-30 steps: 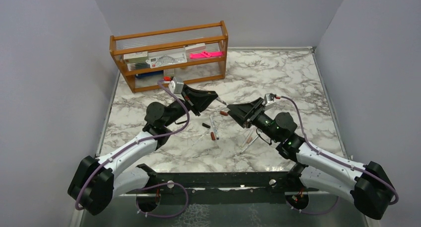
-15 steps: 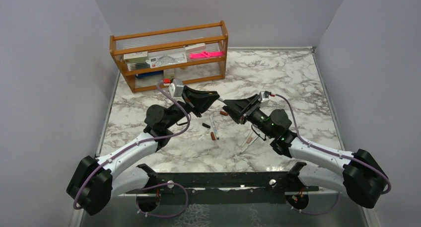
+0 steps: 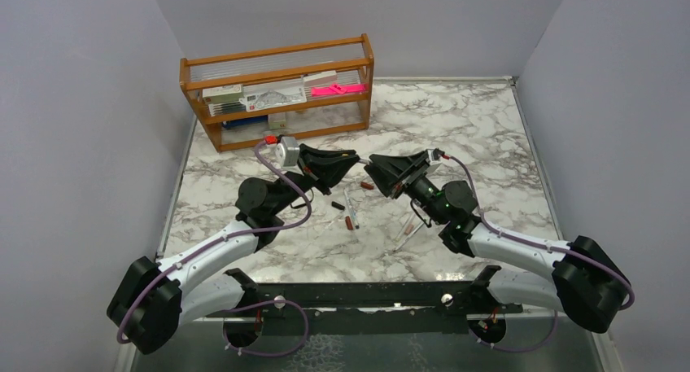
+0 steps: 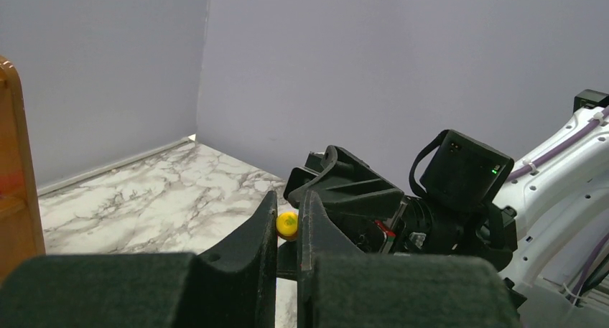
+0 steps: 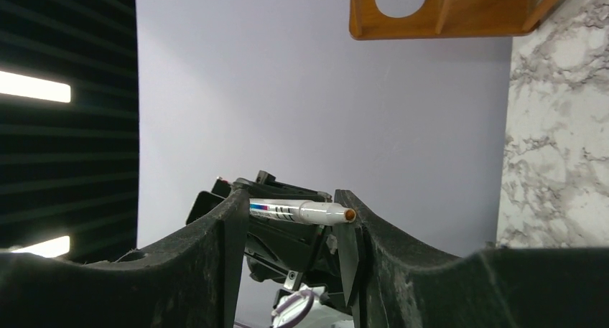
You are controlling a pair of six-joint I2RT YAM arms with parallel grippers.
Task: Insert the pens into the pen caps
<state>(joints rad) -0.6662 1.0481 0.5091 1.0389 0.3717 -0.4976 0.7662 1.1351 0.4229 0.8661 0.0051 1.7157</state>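
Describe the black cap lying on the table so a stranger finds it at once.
From the wooden rack at the back, come forward to the middle of the marble table. The black cap lies there just left of a white pen; it is the only short black stub.

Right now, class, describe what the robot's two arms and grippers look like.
The left arm and right arm have white links joined by bulky black joints. A purple cable runs along each. The left gripper and right gripper are black, with wedge-shaped fingers. A green light glows on the right arm.
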